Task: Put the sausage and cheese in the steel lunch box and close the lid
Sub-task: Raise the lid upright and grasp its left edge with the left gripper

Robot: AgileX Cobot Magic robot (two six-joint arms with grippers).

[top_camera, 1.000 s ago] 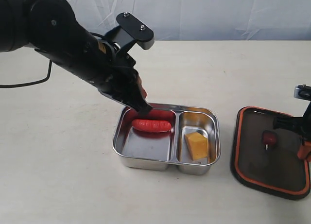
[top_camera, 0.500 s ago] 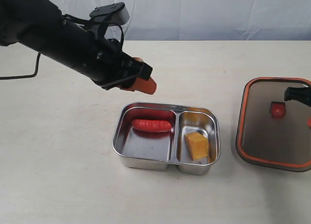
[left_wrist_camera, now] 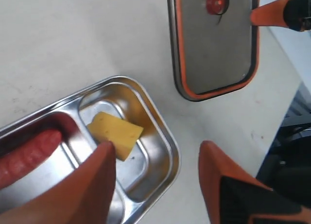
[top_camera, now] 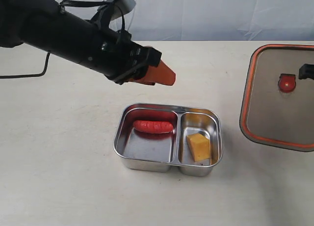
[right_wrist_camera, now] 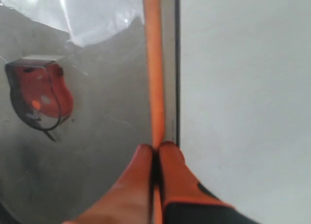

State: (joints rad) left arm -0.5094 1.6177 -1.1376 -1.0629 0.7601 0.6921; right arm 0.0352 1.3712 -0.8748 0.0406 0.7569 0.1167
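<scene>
Right end effector (right_wrist_camera: 156, 150) pinches lid (right_wrist_camera: 102, 136) rim, clear only from its wrist; left end effector (left_wrist_camera: 158, 148) spread empty

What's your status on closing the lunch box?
Left gripper jaws open, empty, near steel lunch box. Right gripper shut on lid rim. Sausage, cheese inside, separate compartments.

A pale cream worktop (top_camera: 59, 177) spreads out, matte and plain. Behind the worktop's far edge hangs a crinkled white sheet (top_camera: 221, 15) as backdrop. Light falls soft and even across the worktop, leaving only faint shadows.
</scene>
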